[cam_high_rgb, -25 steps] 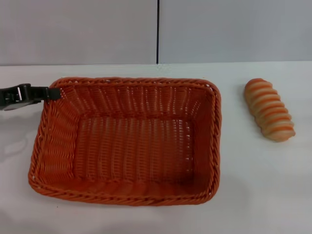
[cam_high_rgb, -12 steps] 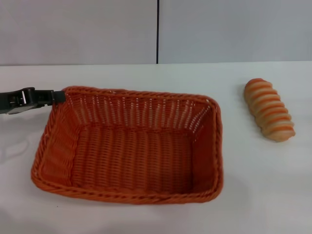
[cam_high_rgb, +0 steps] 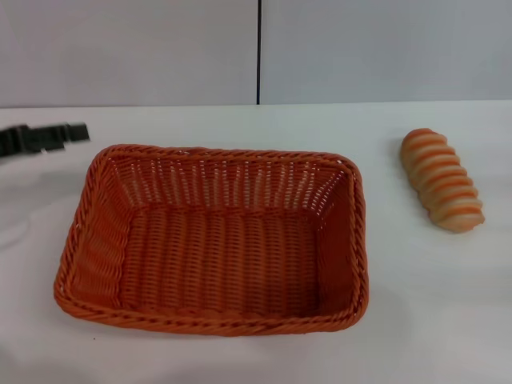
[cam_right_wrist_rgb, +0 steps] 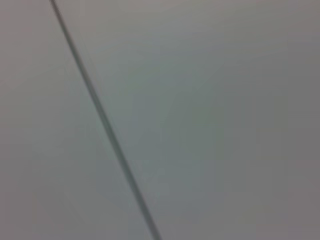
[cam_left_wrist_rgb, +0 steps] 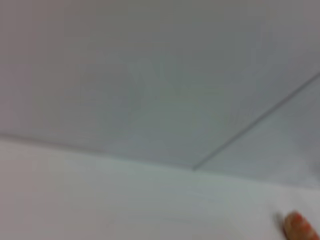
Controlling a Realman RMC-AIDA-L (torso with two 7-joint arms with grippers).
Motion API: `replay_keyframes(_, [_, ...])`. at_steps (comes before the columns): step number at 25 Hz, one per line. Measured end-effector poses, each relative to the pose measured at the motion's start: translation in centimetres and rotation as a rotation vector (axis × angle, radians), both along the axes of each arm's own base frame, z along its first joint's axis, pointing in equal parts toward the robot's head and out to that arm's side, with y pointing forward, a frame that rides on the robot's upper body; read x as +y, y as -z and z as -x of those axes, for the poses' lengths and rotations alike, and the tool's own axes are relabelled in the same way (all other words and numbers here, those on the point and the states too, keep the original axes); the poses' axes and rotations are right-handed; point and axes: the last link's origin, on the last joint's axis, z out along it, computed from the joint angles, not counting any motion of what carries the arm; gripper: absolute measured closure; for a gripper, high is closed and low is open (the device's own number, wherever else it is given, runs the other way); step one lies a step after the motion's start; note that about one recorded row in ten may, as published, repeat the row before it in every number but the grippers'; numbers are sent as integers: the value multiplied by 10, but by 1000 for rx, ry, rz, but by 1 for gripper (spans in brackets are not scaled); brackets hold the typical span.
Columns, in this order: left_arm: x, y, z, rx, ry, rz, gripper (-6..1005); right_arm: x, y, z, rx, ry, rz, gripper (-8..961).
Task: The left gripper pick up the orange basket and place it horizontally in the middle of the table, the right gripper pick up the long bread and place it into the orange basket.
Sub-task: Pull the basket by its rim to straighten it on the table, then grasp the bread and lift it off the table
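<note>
The orange basket (cam_high_rgb: 216, 240) lies flat on the white table (cam_high_rgb: 416, 304), its long side across my view, a little left of the middle. It has nothing inside. My left gripper (cam_high_rgb: 78, 132) shows as a blurred dark bar just beyond the basket's far left corner, apart from the rim and holding nothing. The long bread (cam_high_rgb: 442, 180), tan with orange-brown ridges, lies on the table to the right of the basket, a clear gap between them. The right gripper is out of view. A small orange bit (cam_left_wrist_rgb: 300, 227) shows at the edge of the left wrist view.
A grey wall (cam_high_rgb: 360, 48) with a dark vertical seam (cam_high_rgb: 258, 52) rises behind the table's far edge. The right wrist view shows only that wall and seam. Bare tabletop lies between basket and bread and in front of both.
The basket's far left corner has come down and the basket now rests flat. The left gripper has left the rim and moved up and back to the left.
</note>
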Motion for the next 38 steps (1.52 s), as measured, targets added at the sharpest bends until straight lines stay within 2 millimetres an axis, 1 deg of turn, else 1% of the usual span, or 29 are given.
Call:
replay_keyframes(1, [0, -2, 0, -8, 12, -19, 390, 6, -5, 5, 3, -57, 59, 344])
replay_keyframes(2, [0, -7, -1, -19, 44, -54, 332, 6, -5, 5, 3, -57, 59, 344])
replay_keyframes(3, [0, -8, -1, -25, 56, -69, 324, 8, -7, 8, 3, -85, 90, 344])
replay_keyframes(4, [-2, -12, -4, -43, 124, -140, 315, 14, -14, 15, -1, -144, 178, 344])
replay_keyframes(5, [-2, -12, -4, -43, 124, -140, 307, 14, -14, 15, -1, -144, 178, 344])
replay_keyframes(9, [-7, -15, -10, -75, 264, -303, 282, 26, -30, 26, -15, -217, 382, 344])
replay_keyframes(10, [-9, -15, -12, -85, 293, -341, 282, 28, -35, 29, -18, -225, 425, 344])
replay_keyframes(11, [-11, -15, -15, -107, 346, -406, 282, 34, -46, 37, -22, -230, 518, 344])
replay_keyframes(12, [-12, -15, -17, -115, 368, -429, 282, 37, -52, 41, -24, -229, 561, 344])
replay_keyframes(14, [-12, -15, -17, -115, 368, -429, 281, 44, -64, 51, -48, -227, 634, 345])
replay_keyframes(15, [-15, -11, -18, -133, 420, -479, 281, 44, -64, 51, -48, -227, 634, 345])
replay_keyframes(16, [-17, -10, -19, -139, 448, -508, 281, 53, -74, 63, -75, -218, 723, 345])
replay_keyframes(17, [-19, -9, -19, -141, 468, -531, 281, 53, -74, 63, -75, -218, 723, 345])
replay_keyframes(18, [-21, -8, -19, -143, 493, -560, 281, 56, -77, 67, -84, -208, 767, 345])
replay_keyframes(19, [-26, -3, -18, -142, 535, -627, 282, 63, -80, 77, -113, -185, 866, 344])
replay_keyframes(20, [-26, -3, -18, -142, 535, -627, 283, 63, -80, 77, -113, -185, 866, 344])
replay_keyframes(21, [-28, 0, -17, -137, 556, -671, 283, 67, -78, 83, -132, -169, 942, 344])
replay_keyframes(22, [-29, 2, -17, -133, 564, -688, 284, 67, -78, 83, -132, -169, 942, 344])
replay_keyframes(24, [-31, 11, -16, -109, 593, -735, 286, 73, -74, 89, -161, -137, 1023, 345])
replay_keyframes(25, [-31, 11, -16, -109, 593, -735, 286, 73, -74, 89, -161, -137, 1023, 344])
replay_keyframes(29, [-32, 20, -18, -90, 622, -747, 286, 82, -65, 92, -212, -71, 1123, 339])
replay_keyframes(33, [-33, 21, -17, -90, 621, -749, 286, 88, -64, 95, -237, -22, 1168, 333])
replay_keyframes(34, [-35, 20, -14, -86, 614, -750, 286, 93, -64, 97, -255, 14, 1196, 332])
replay_keyframes(38, [-37, 20, -10, -76, 595, -749, 286, 98, -63, 102, -290, 50, 1233, 327])
